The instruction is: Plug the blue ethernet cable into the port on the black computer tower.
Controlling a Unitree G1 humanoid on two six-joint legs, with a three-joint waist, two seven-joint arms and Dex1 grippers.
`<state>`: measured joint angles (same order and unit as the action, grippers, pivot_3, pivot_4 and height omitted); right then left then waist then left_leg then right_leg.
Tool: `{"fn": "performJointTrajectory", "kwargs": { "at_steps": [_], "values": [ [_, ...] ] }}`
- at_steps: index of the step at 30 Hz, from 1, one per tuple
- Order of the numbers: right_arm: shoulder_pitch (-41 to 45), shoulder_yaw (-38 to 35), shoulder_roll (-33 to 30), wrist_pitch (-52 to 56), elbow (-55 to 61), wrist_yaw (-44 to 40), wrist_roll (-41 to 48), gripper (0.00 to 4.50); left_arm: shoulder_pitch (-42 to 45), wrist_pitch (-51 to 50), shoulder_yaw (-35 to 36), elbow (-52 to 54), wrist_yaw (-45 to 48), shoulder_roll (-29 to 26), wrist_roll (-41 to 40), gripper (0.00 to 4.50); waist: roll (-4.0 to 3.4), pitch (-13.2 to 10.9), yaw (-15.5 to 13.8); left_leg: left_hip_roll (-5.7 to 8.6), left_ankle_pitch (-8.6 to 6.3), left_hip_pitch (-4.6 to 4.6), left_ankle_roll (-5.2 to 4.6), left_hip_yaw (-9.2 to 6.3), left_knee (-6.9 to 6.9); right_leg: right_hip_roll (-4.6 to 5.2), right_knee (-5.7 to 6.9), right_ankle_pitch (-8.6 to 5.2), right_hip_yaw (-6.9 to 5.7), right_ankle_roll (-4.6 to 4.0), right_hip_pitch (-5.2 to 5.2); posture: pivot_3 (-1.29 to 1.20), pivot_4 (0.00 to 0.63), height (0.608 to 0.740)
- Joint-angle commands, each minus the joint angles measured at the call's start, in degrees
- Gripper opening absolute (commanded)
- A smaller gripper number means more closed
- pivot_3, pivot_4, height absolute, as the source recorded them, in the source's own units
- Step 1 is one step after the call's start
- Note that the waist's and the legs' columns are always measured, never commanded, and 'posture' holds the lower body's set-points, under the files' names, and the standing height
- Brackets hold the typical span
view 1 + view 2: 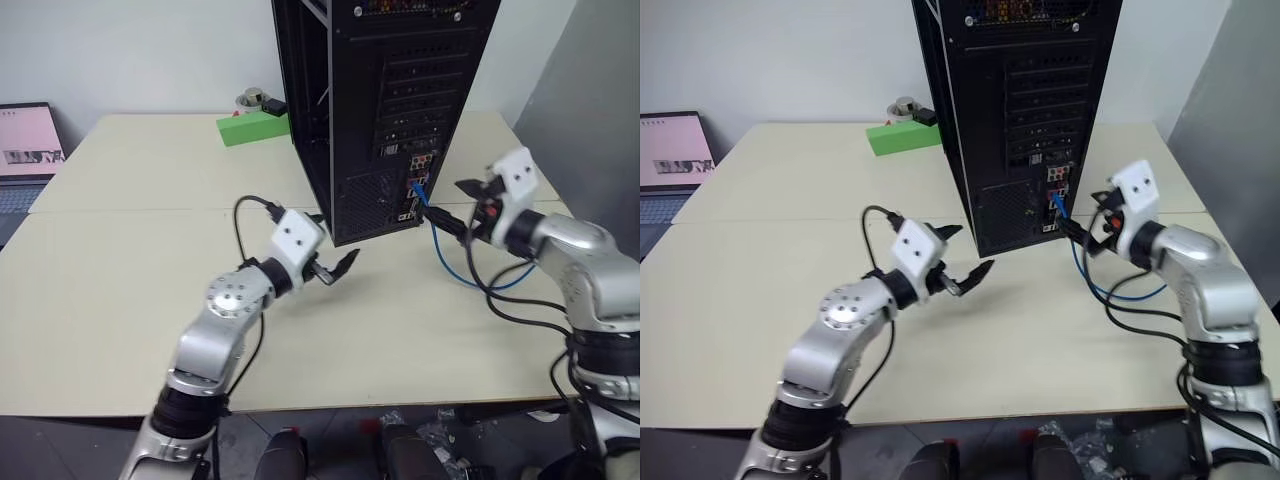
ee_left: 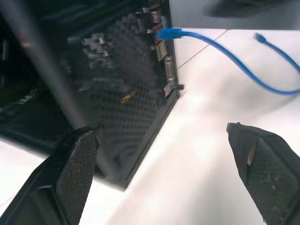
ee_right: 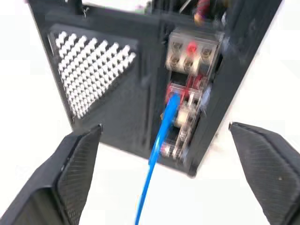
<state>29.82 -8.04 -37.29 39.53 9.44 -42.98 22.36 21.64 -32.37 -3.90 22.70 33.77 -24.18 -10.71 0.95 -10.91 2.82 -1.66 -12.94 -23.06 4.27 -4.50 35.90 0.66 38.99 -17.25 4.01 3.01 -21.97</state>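
Left gripper (image 1: 333, 268) being held wide and empty near the black computer tower (image 1: 385, 110), port being hidden behind the plugged blue ethernet cable (image 3: 159, 140), right gripper (image 1: 452, 208) being held wide just beside it.

A flat bright-green rectangular block (image 1: 252, 127) lies on the pale beige counter (image 1: 130, 260), a small round grey object (image 1: 250, 99) just behind it. An open laptop (image 1: 27, 145) sits beside the counter's left edge.

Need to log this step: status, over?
Left hand open, empty. Right hand open, off the cable. Cable plugged into tower port. Nothing in the way.
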Motion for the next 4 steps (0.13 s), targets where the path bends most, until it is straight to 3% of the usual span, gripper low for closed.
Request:
{"fn": "performJointTrajectory", "kwargs": {
  "at_steps": [1, 4],
  "values": [
    [-1.1, -4.2, -3.1, -4.9, 1.9, -5.5, 3.4, 4.47, 0.2, -1.7, 6.2, 3.0, 6.5, -4.7, -7.7, 4.50, -0.01, 0.0, 0.2, 0.00, 0.00, 0.00, 0.00, 0.01, 0.00, 0.00, 0.01, 0.00, 0.00, 0.00, 0.00, 0.00, 0.150, 0.740],
    [-1.0, -4.9, -3.9, -6.7, 0.9, -6.8, 4.2, 4.47, -0.2, -3.3, 9.1, 2.7, 10.1, -8.2, -12.1, 4.50, -0.01, 0.0, 0.4, -0.01, 0.00, 0.04, 0.00, 0.04, 0.02, 0.00, 0.02, 0.00, 0.03, 0.01, 0.00, 0.00, 0.150, 0.740]
  ]
}}
